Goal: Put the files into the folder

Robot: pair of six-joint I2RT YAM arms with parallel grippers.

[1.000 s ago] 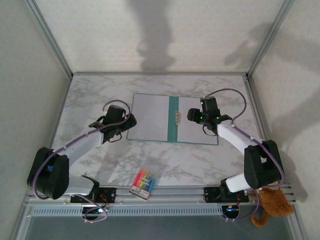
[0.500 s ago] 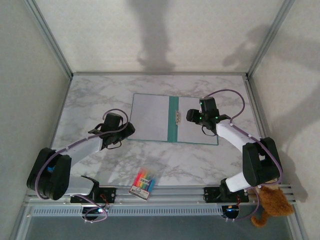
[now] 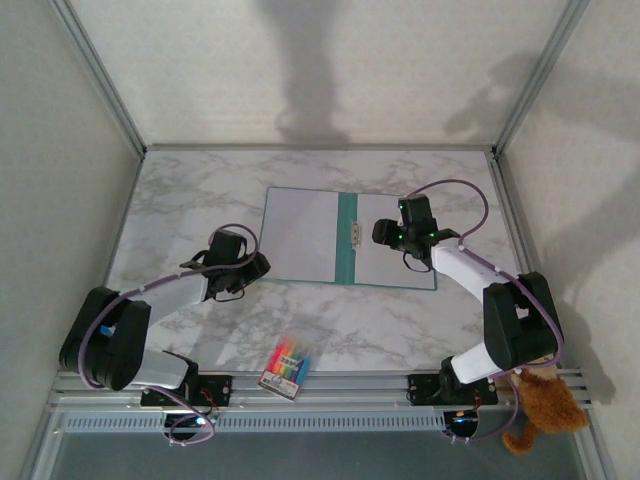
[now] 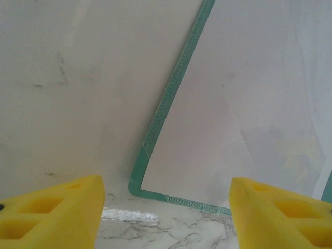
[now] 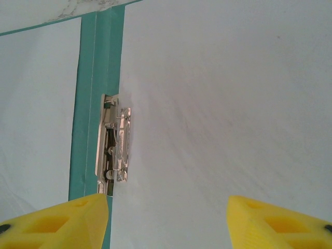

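My left claw [image 4: 166, 212] hangs part-open and empty just short of the folder's [image 4: 136, 188] near-left corner. The folder lies open flat, no files in sight inside. Farther on, my right claw [image 5: 168, 218] - fingers apart, gripping nothing - hovers over the right cover beside the clip [image 5: 116, 150]. A low sweep could catch the clip.

No legible text or labels.
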